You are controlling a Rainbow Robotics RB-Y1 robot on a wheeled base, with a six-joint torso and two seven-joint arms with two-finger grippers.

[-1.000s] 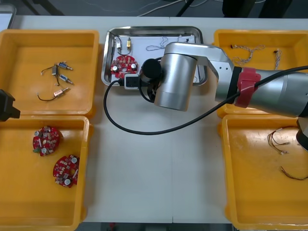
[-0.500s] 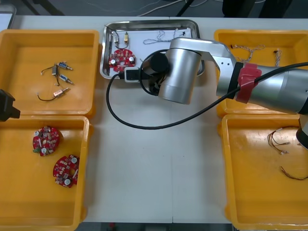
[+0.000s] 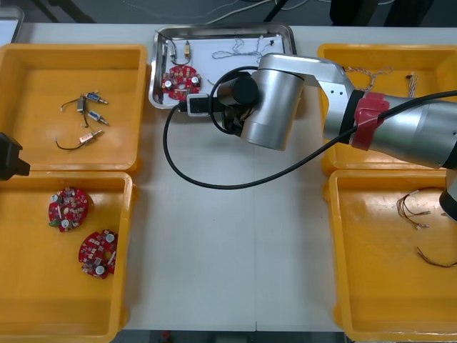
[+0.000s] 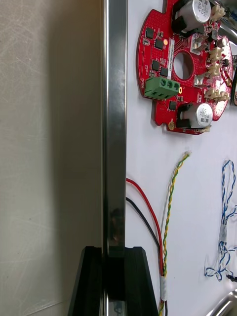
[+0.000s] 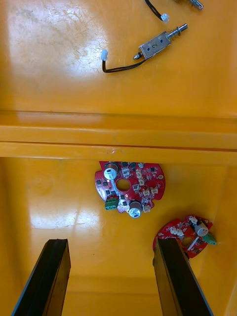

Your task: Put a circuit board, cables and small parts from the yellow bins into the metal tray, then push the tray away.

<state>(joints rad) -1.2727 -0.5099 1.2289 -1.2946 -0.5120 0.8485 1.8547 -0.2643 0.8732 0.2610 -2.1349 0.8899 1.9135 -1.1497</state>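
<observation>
I have the right gripper (image 4: 113, 251) clenched on the near rim of the metal tray (image 3: 223, 30). One black finger is on the table (image 3: 228, 250) side and the other inside the tray, with the rim running straight on between them.

The tray sits at the far middle of the table, between the far left yellow bin (image 3: 43, 86) and the far right yellow bin (image 3: 389, 48). Its long axis lies across the table, left to right.

From the front, my right wrist covers the tray's near right corner and the fingers themselves.

On the white inside, the round red circuit board (image 4: 185, 64) lies beyond the fingers, just inside the rim, with its green connector on the side nearest the rim. A red and black cable (image 4: 169, 207) runs back alongside the inner finger. A twisted blue and white cable (image 4: 226, 212) lies farther in, partly cut off.

Small metal parts (image 3: 181, 51) in the far left corner are too small to make out.

The left gripper (image 5: 111, 243) hangs released over the near left yellow bin (image 5: 49, 207).
</observation>
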